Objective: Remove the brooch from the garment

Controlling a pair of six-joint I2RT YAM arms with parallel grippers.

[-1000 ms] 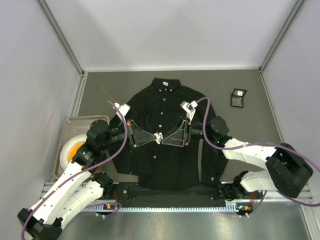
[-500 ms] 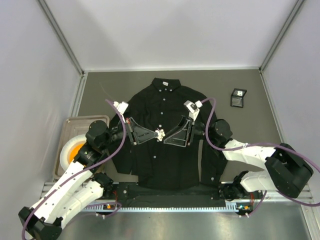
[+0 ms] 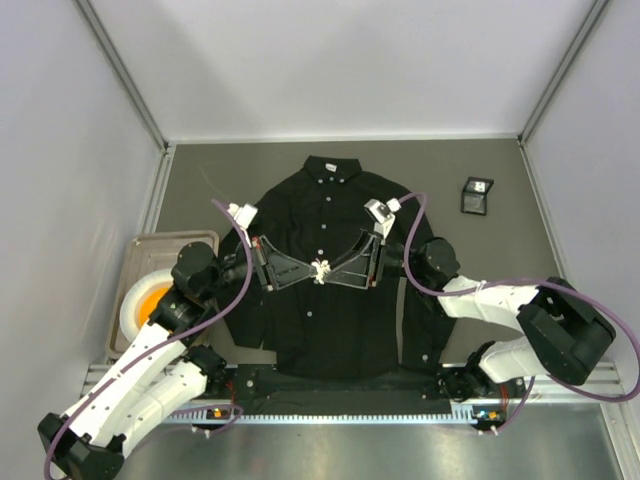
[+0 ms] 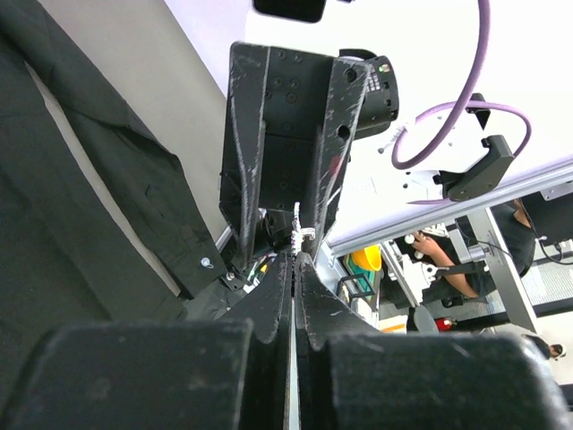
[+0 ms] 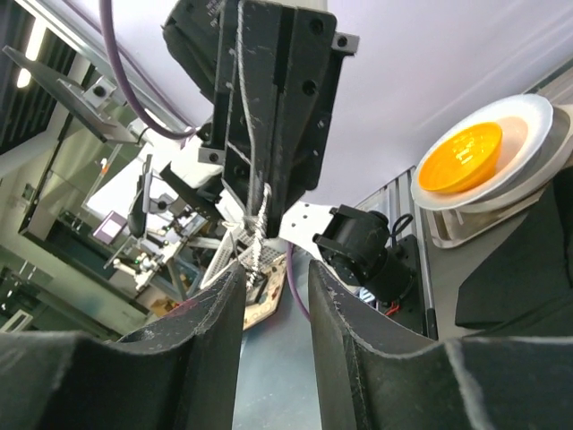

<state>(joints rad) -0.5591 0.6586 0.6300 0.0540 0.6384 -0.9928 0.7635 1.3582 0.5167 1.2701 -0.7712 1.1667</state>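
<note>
From above, one garment point(image 3: 330, 320) lay spread flat on the worktop point(image 3: 450, 160), probably so its front was easy to reach. One brooch point(image 3: 320, 270) was held in the air above the garment. Two end effectors met at it, the left end effector point(image 3: 308, 272) and the right end effector point(image 3: 333, 272), seemingly one to hold and one to take it. One black box point(image 3: 477, 195) lay well apart, and one tray point(image 3: 150, 242) carried one orange bowl point(image 3: 150, 298).

In the left wrist view, the left jaws were pressed together, with the brooch's white edge at their tips, apparently pinched.

In the right wrist view, the right fingers stood partly apart on either side of the brooch, gripping nothing.
</note>
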